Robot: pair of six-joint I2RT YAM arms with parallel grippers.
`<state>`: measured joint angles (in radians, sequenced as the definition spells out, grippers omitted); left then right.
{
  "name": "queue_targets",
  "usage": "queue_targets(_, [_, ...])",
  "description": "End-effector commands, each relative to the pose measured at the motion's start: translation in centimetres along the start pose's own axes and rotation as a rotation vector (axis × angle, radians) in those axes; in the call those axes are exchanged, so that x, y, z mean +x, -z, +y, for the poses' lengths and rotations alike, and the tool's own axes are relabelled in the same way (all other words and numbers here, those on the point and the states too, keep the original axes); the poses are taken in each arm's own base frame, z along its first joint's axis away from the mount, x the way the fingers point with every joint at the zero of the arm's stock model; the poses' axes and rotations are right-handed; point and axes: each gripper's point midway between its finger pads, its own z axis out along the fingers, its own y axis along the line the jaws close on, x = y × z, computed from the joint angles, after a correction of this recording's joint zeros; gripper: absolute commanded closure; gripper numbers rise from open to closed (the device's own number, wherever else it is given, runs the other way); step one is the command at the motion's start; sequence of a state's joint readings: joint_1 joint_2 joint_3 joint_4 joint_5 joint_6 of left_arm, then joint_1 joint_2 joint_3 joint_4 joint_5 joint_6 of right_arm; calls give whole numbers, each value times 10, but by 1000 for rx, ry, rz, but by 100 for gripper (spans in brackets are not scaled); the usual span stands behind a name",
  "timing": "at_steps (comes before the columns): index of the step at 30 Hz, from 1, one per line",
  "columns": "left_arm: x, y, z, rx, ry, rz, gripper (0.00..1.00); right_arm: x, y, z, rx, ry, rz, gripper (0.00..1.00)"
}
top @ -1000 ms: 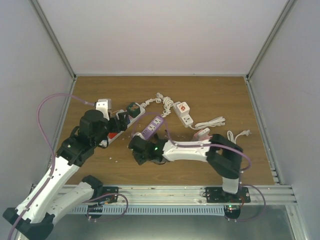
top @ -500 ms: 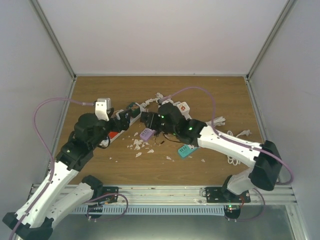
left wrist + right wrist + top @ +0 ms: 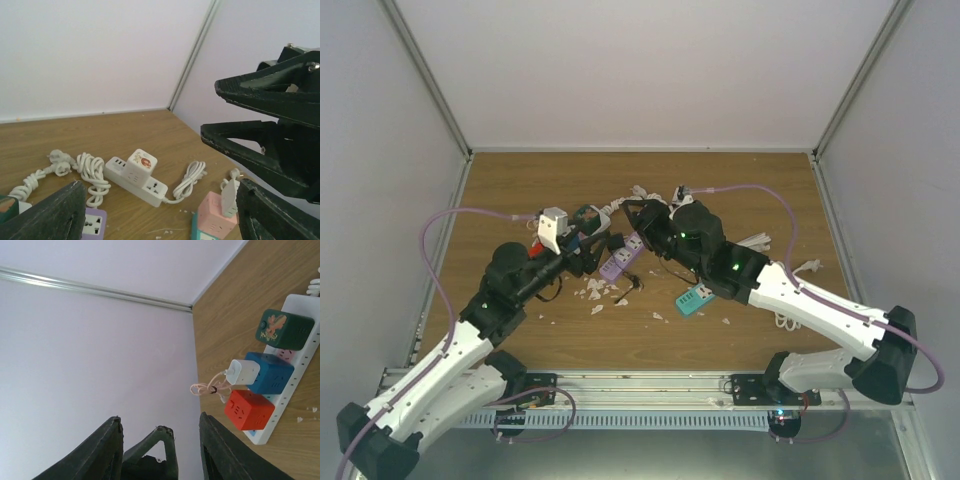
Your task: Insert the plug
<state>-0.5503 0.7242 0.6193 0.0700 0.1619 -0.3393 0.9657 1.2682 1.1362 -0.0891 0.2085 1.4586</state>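
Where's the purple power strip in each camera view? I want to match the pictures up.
Top external: the purple power strip lies diagonally near the middle of the wooden tabletop, just above the white scraps.
Left wrist: one socket end pokes in at the bottom edge, left of centre, below the coiled white cable.
Right wrist: not in view.
Shared landmark: the wooden tabletop shows in all three.

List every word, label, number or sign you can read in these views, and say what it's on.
No text is legible in any view.
green cube: a red-and-gold picture, no letters that can be made out.
white cube on the white power strip: a red-orange sticker, too blurred to read.
Top view: everything on the table is too small to read.
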Motion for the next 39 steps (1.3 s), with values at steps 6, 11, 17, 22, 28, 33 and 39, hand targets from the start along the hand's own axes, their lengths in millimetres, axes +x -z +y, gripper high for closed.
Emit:
queue_targets(6, [22,-15,38,-235,96,117,22,-12,-13,-62,256,287,-88,46])
queue_targets(11, [57,-12,60,-342,160,213,26,9,-39,-118,411,562,55,32])
queue_targets(17, [63,4,91,-504,213,230,27,29,-75,-143,443,923,262,30])
queue_targets(22, [57,18,111,-582,261,203,29,32,-108,-165,484,1041,354,34])
queue_targets(28, [55,26,122,-591,295,187,30,29,-147,-200,548,1122,451,29])
queue_targets(33, [56,25,122,-567,303,197,30,22,-166,-224,600,1158,481,27])
queue_targets(39, [64,22,124,-555,306,221,31,24,-180,-255,610,1149,566,25])
